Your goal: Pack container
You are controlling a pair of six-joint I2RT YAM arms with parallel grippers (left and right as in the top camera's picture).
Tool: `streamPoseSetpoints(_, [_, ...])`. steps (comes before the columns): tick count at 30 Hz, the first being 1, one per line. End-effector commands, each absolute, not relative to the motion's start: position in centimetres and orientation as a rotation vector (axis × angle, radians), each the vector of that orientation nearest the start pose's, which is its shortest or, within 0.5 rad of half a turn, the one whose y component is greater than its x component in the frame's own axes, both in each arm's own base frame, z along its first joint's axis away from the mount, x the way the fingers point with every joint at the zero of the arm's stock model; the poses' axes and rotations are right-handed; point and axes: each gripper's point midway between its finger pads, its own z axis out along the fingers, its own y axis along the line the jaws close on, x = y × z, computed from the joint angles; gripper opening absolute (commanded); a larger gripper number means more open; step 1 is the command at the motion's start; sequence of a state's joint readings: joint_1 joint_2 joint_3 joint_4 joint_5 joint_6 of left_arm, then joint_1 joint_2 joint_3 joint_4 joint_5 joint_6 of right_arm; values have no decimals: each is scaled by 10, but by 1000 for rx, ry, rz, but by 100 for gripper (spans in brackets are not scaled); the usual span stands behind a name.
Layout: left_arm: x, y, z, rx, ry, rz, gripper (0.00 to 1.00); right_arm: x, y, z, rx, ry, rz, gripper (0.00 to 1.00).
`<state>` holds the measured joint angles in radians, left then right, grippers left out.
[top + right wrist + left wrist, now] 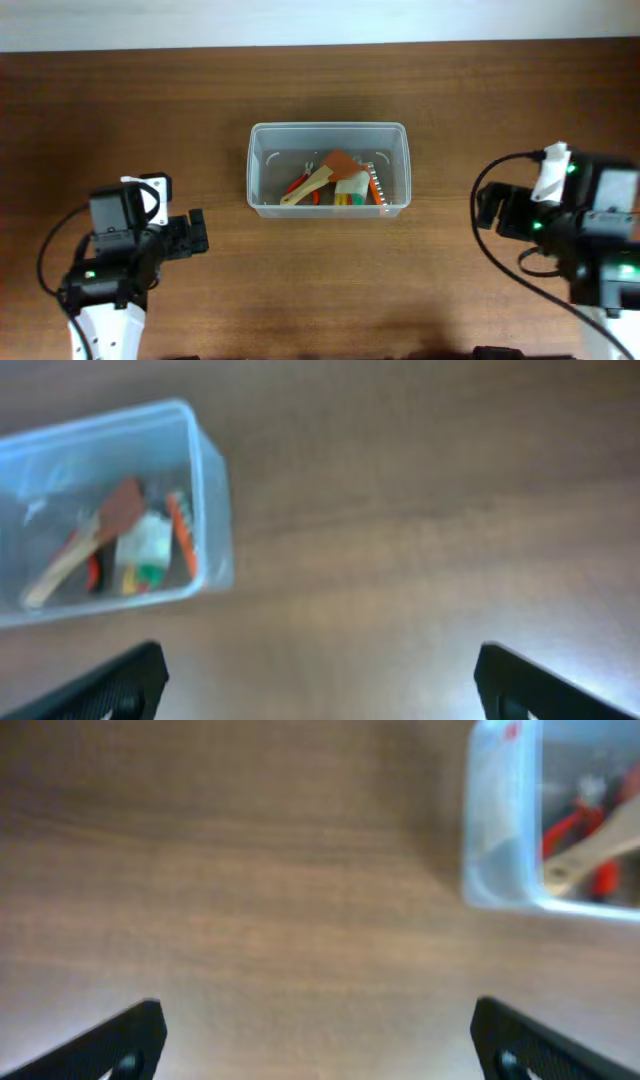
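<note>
Set at the middle of the worktop (120, 110): the container (265, 170), clear and upright, with its long axis laid left to right between the two arms. Already holding a small heap toward its near-right part: a wooden spatula (308, 186), something red-handled (297, 187) under it, an orange toothed strip (377, 187) and a white-and-green piece (351, 187). Too blurred to name more closely.

Moving about midway between front and back, one to each side: the left hand (200, 232) and the right hand (482, 208). Spread wide on both sides in the wrist views, pinching nothing and touching nothing.

From the left hand, forward and to the right to reach the container's near-left corner. From the right hand, forward and to the left to reach its near-right corner. Well apart from the container on either side. Judging by the overhead view, perhaps a shade nearer on the left, though not by enough to settle the choice.

With the short walls turned toward the arms, likely easiest to meet a short wall or its rim on an inward diagonal. No loose item seen outside the container and no lid in view, so probably late in the packing.
</note>
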<state>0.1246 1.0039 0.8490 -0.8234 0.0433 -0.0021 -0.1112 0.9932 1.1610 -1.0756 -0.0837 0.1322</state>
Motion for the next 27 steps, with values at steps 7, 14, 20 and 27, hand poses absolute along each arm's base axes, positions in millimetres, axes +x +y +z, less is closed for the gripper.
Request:
streamPoseSetpoints(7, [285,35,123,-173,2534,43,99,283,-19,135,303,2609,99,99])
streamPoseSetpoints(14, [286,35,118,-174,2553,42,99,286,-20,116,314,2674,100,99])
streamPoseSetpoints(20, [286,35,118,-173,2553,41,99,294,-21,124,308,2638,100,99])
streamPoseSetpoints(27, [286,35,118,-173,2553,41,99,303,-22,129,301,2595,98,99])
